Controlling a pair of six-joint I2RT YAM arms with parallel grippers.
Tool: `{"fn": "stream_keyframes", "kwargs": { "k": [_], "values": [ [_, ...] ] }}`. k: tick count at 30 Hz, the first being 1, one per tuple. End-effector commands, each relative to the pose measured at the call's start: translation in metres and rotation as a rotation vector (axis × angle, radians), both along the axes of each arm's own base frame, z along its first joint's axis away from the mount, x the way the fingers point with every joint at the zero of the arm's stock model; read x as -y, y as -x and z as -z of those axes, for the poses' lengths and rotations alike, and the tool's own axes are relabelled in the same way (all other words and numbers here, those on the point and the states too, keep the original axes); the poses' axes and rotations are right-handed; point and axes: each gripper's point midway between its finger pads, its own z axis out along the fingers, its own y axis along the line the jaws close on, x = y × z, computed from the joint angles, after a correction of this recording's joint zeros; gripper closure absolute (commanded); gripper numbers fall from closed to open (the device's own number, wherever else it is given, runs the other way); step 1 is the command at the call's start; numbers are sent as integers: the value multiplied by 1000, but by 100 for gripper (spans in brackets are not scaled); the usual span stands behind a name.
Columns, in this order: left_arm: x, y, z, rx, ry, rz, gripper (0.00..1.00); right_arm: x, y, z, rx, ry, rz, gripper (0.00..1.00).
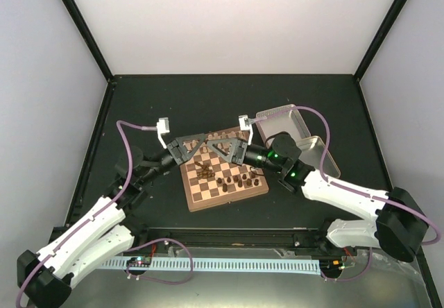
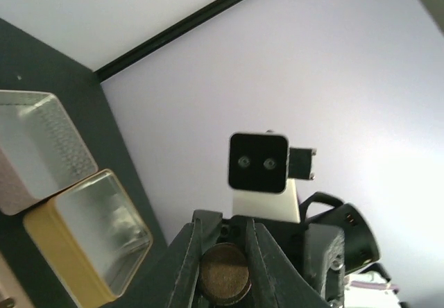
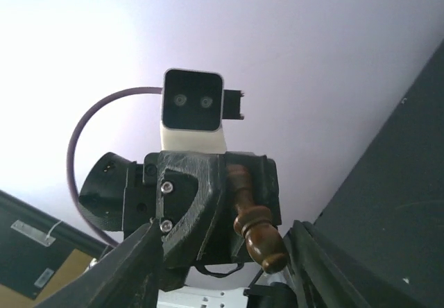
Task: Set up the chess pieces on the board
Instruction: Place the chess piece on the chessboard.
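Observation:
The board (image 1: 244,187) lies in the table's middle with several dark brown chess pieces (image 1: 234,180) standing on it; I see no cream pieces. My left gripper (image 1: 201,144) hangs above the board's far edge, shut on a dark brown piece. The left wrist view shows that piece's round base (image 2: 223,273) pinched between the left gripper's (image 2: 225,263) jaws. My right gripper (image 1: 222,146) faces it, tip to tip. In the right wrist view the held piece (image 3: 253,225) sticks out of the left gripper (image 3: 187,204), and the right gripper (image 3: 229,280) is open, one finger either side of the piece.
Two open metal tin halves stand right of the board, one silver (image 1: 281,121) and one gold-rimmed (image 1: 319,152); both show in the left wrist view (image 2: 41,148) (image 2: 90,238). White walls enclose the dark table (image 1: 152,100).

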Motion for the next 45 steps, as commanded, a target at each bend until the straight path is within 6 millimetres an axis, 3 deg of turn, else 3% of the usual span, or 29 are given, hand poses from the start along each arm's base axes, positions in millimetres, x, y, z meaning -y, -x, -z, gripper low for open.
{"fn": "stream_keyframes", "kwargs": {
  "k": [1,9,19,28,34,38,43,45],
  "values": [
    [-8,0,-46,58,151,-14,94,1,11,-38,-78,-162,-87,54],
    [-8,1,-45,47,166,-8,94,2,7,-45,-104,-193,-76,75],
    [-8,2,-36,23,190,4,93,-6,-3,-46,-121,-175,-53,76],
    [-8,4,-22,-3,173,6,89,-8,-10,-35,-113,-118,-14,90],
    [-19,-4,20,-72,32,-97,57,-8,-18,4,-89,79,49,97],
    [-42,-11,59,-104,-164,-236,29,1,-22,57,-83,336,94,99],
    [-80,-9,103,-120,-466,-389,17,23,-21,111,-58,675,111,99],
    [-99,-8,111,-110,-579,-453,16,27,-20,117,-31,774,92,99]
  ]
}}
